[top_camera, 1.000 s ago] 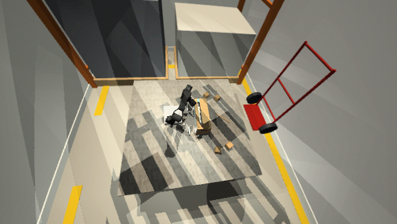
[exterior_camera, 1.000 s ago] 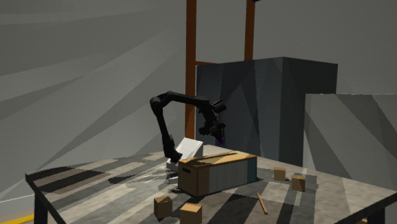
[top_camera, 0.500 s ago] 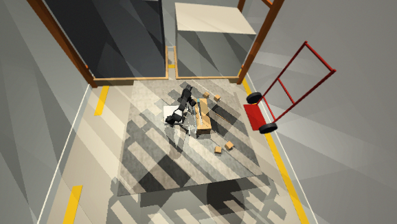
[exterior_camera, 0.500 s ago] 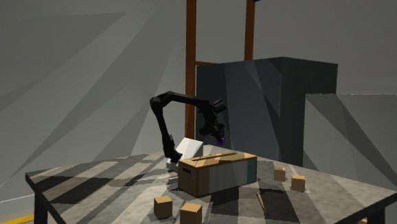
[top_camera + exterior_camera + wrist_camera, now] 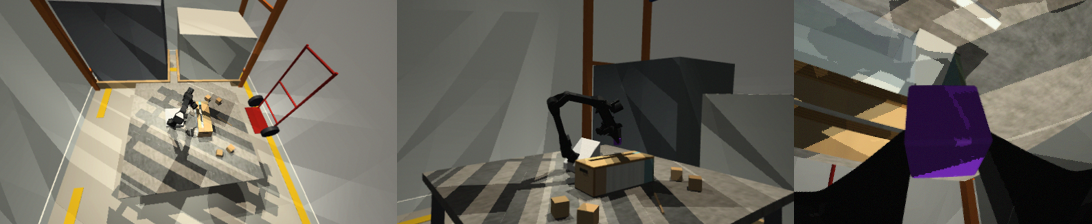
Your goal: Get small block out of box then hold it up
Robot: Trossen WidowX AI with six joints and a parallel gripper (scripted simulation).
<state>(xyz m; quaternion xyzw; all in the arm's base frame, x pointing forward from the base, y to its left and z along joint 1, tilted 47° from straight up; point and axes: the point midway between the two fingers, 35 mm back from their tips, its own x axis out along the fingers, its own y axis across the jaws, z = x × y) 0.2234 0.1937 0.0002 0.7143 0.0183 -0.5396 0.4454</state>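
Striped grey surface (image 5: 500, 192) below me, dim warehouse walls behind. Fingers clamped on the purple block (image 5: 948, 131), one dark finger on each side of it; wrist view shows it filling the gap, nothing else touching it. Block (image 5: 617, 140) hangs in the air, above the box (image 5: 613, 172) and apart from its top. Box sits upright on the surface, cardboard ends, clear greyish front, slot along the top. Left of the block in the wrist view: the box's tan top edge; below the block, a brown post of the frame in the background. My arm (image 5: 575, 99) arches up from its base behind the box and bends down to the wrist. White wedge (image 5: 586, 147) just beside the arm base. Small cardboard cubes scattered on the surface: two (image 5: 560, 206) near the front edge, two (image 5: 694, 183) to the right of the box, all well apart from it. Red hand truck (image 5: 292, 96) on the floor off the surface, seen whole in the top view only.
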